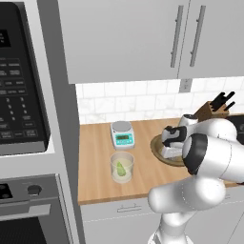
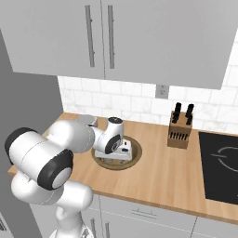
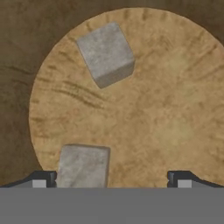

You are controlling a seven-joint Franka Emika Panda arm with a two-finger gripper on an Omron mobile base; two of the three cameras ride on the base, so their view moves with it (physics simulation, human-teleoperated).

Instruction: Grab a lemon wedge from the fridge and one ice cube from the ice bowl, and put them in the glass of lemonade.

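My gripper (image 3: 111, 179): jaws wide apart, low inside ice bowl (image 3: 183, 65); two ice cubes (image 3: 106, 53) below

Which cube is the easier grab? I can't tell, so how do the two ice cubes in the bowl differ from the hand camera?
The upper ice cube sits turned, a corner pointing down, far above the fingertips; the lower ice cube lies square-on beside the left fingertip. The upper shows several faces, the lower mainly one. Both are grey, similar-sized, inside the ice bowl.

Even, soft rendered light, faint shadows
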